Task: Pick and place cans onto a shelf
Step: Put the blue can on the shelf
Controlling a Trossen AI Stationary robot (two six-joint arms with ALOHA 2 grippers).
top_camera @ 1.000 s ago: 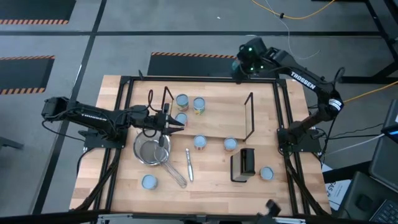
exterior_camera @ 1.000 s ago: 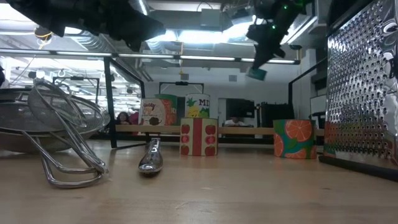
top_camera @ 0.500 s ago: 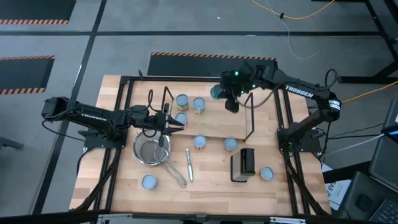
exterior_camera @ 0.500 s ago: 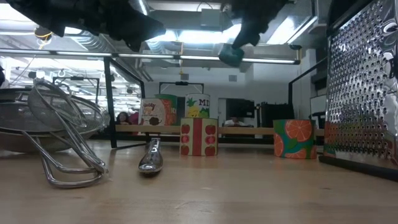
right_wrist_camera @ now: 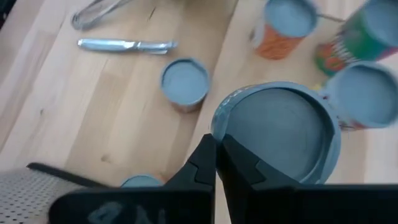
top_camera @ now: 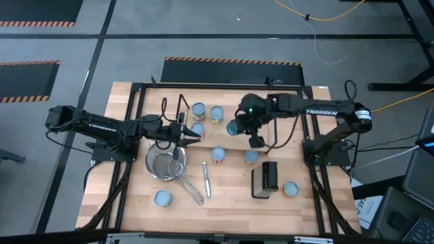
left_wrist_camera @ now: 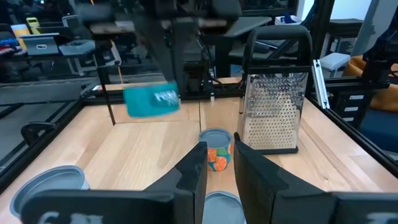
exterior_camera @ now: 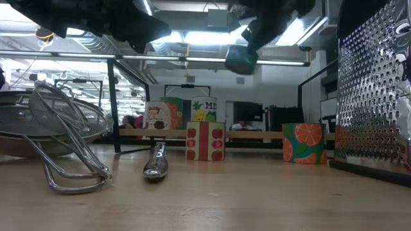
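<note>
My right gripper (top_camera: 237,127) hangs over the shelf (top_camera: 224,139), shut on a teal-sided can (top_camera: 232,127) with a pale blue-silver top (right_wrist_camera: 277,134); the can also shows high up in the low view (exterior_camera: 241,59). Two cans (top_camera: 199,109) (top_camera: 217,114) stand on the shelf's far part and one (top_camera: 197,129) at its left end. My left gripper (top_camera: 196,136) waits beside that can, fingers a little apart (left_wrist_camera: 221,177), empty. Other cans stand on the table (top_camera: 218,154) (top_camera: 250,157) (top_camera: 290,188). My right gripper pinches the can at the edge of its rim (right_wrist_camera: 217,127) between its two fingers, which stand close together. The arm reaches in from the table's right, with the can at the finger ends. The can hangs clear above the shelf, tilted, with its top turned toward the wrist camera.
A mesh strainer (top_camera: 165,165) and a metal utensil (top_camera: 206,179) lie near the table's left middle. A box grater (top_camera: 266,177) stands near the right front. One more can (top_camera: 163,198) sits by the near edge. The shelf's black wire frames (top_camera: 271,125) stand upright.
My right gripper has carried the teal can from above the table's far right corner toward the left and near edges, and is now over the shelf. The can has stayed lifted in the hold.
</note>
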